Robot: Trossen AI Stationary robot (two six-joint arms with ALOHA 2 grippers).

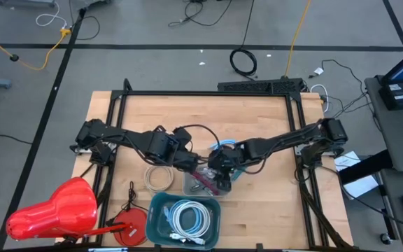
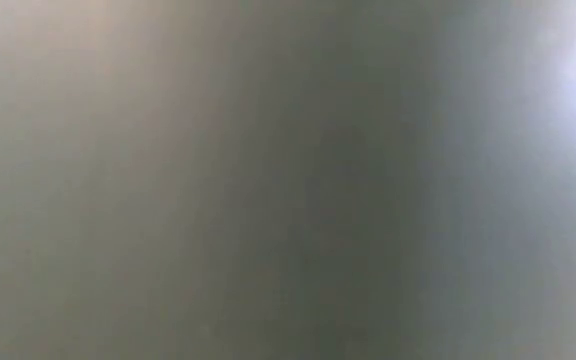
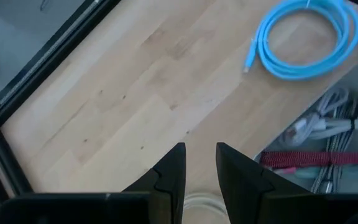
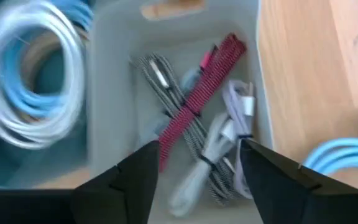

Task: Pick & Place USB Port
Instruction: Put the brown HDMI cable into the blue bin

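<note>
Task's things: you had a bundle of USB cables lying in the clear plastic rectangular bin (image 4: 173, 93) at the centre of the right wrist picture: a red braided cable (image 4: 204, 93), a black-and-white braided cable (image 4: 166, 87) and a pale grey cable (image 4: 222, 137), crossed over one another.
Other cables: a light-blue coiled cable (image 3: 309, 37) lay on the wooden surface (image 3: 135, 81) at the upper right of the left wrist picture; white and blue coils (image 1: 186, 217) sat in the teal tub (image 1: 154, 210) at the lower centre of the high view.
Right end effector (image 4: 197, 155): its fingers stood wide apart directly over the clear bin, with nothing between them.
Left end effector (image 3: 200, 165): its fingers stood narrowly parted over bare wood just beside the bin, holding nothing you could see.
Handling: you could judge the cables light, limp and springy; braided jackets should grip well, the smooth grey one may slip. Tangling looked likely, so one lift could drag its neighbours.
Where to hold: you would do best at a bundled middle section or just behind a stiff plug, not on a loose loop.
Writing: you could read no brand, label or text anywhere.
Low view: showed only a blur.
</note>
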